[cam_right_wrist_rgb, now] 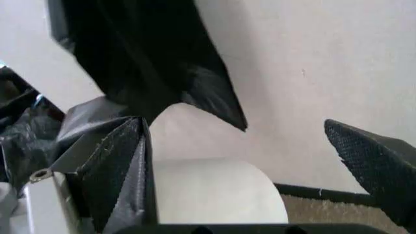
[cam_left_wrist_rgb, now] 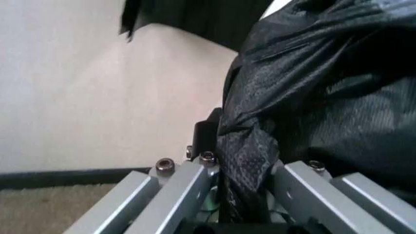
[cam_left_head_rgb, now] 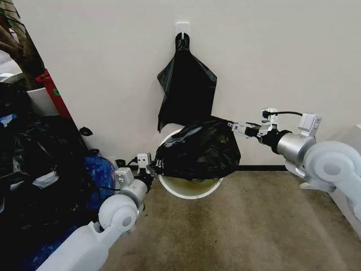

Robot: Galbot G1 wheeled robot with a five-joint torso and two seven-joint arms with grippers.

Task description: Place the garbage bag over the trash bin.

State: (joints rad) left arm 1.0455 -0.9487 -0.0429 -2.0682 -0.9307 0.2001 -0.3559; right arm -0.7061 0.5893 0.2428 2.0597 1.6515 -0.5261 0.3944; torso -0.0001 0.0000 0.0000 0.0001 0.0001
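One glossy, crinkled garbage bag (cam_left_head_rgb: 197, 148) is stretched over the round white trash bin (cam_left_head_rgb: 186, 189) by the far wall. The left claw (cam_left_head_rgb: 153, 165) is clamped on the bag's left edge; the right claw (cam_left_head_rgb: 236, 127) stands wide apart, one finger inside the film. A flat black bag hangs from one hook (cam_left_head_rgb: 181, 27) above. Stuffed sacks (cam_left_head_rgb: 34, 169) crowd the left.

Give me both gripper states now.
Left gripper: shut on the garbage bag.
Right gripper: open, one finger inside the bag's edge, over the trash bin.
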